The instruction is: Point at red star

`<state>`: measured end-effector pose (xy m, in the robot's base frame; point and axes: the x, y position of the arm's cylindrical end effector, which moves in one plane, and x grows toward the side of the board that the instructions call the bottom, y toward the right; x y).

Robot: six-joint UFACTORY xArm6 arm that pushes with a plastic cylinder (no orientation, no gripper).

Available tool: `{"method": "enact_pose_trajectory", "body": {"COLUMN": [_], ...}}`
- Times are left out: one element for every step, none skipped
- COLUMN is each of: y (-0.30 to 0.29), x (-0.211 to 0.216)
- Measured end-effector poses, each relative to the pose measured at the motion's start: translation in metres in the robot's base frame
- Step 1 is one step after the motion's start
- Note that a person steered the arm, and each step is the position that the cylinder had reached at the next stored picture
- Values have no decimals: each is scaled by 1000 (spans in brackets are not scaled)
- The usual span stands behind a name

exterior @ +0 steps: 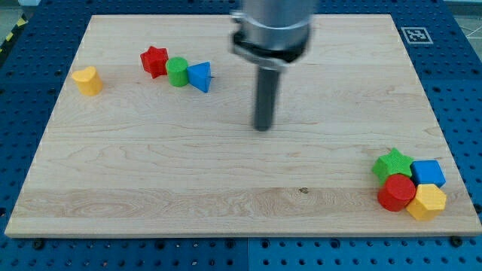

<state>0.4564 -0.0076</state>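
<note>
The red star (154,60) lies at the view's upper left on the wooden board. A green cylinder (178,71) touches its right side, and a blue triangle (200,76) sits next to the green cylinder. My tip (263,127) is near the board's middle, well to the right of and below the red star, touching no block.
A yellow heart-like block (87,80) lies at the far left. At the lower right a cluster holds a green star (393,163), a blue cube (428,173), a red cylinder (397,192) and a yellow hexagon (427,201). The board (151,165) sits on a blue perforated table.
</note>
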Motion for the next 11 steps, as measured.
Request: {"method": "enact_pose_trajectory", "body": {"y": [-98,-189,-261,-295,-289,-270,-252,-223,-208,-207,-205], "x": [-32,-66,-104,-157,-179,-179,-179,-178,-177,-167,-148]}}
